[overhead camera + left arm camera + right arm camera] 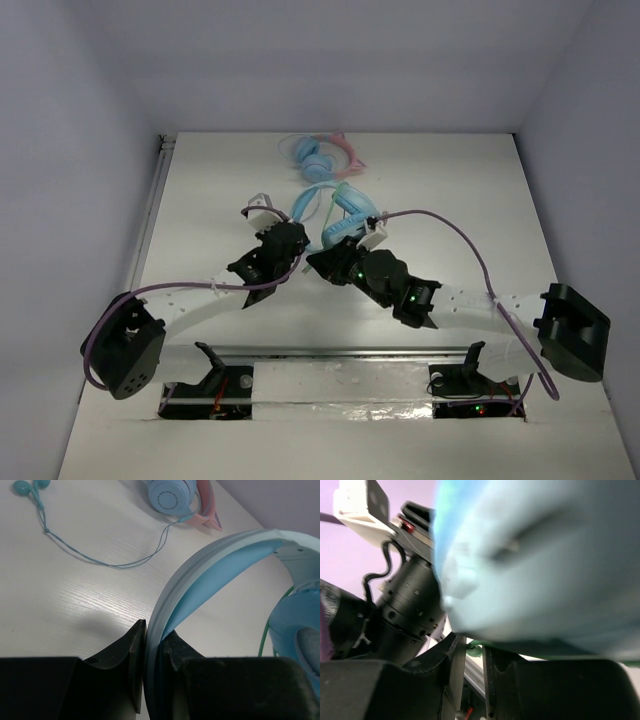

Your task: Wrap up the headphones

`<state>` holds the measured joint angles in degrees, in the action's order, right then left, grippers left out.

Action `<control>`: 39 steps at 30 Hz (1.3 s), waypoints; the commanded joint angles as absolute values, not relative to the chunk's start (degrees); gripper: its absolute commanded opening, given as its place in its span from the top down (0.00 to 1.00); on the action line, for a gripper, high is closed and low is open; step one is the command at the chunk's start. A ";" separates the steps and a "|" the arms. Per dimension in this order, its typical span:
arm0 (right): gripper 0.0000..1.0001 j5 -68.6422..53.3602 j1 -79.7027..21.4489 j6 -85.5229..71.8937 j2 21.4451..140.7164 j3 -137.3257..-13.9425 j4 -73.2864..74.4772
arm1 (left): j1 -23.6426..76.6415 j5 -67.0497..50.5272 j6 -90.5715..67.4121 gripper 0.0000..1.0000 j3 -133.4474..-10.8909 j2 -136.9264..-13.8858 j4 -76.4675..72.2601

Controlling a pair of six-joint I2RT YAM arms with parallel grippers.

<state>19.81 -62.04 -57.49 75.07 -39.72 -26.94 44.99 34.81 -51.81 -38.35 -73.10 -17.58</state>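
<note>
1. Left gripper (152, 647) clamps the stiff headband (210, 565) of the headphones (350, 208), mid-table (a sound hold).
2. Right gripper (474, 649) sits nearly closed near the thin, limp cable (265, 630); its grasp cannot be told.
3. Padded cups (295, 630) would likely squash.

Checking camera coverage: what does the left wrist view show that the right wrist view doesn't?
Only left wrist: left hand shut on the headphones' headband, teal earbuds, cat-ear headphones. Only right wrist: right hand, the left arm's wrist from outside. Both: the headphones, blurred in the right wrist view, and their green cable.
</note>
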 commanded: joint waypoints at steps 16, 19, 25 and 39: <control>0.57 26.90 -62.23 -62.57 78.66 -39.11 -24.43 | 46.41 28.13 -52.11 1.00 -34.37 -76.11 -22.24; 0.56 28.12 -61.70 -62.93 79.28 -38.41 -24.26 | 46.41 26.90 -52.56 1.00 -32.17 -76.29 -24.87; 0.54 30.50 -60.48 -63.54 79.63 -36.57 -23.03 | 46.41 24.18 -53.00 1.00 -31.47 -78.66 -25.92; 0.62 27.78 -57.57 -63.55 87.27 -36.55 -23.47 | 46.93 20.48 -54.14 1.00 -32.34 -83.49 -26.81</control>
<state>25.58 -59.16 -64.75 85.54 -36.58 -25.21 46.39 24.16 -51.09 -30.72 -84.18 -19.70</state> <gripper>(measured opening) 0.372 0.131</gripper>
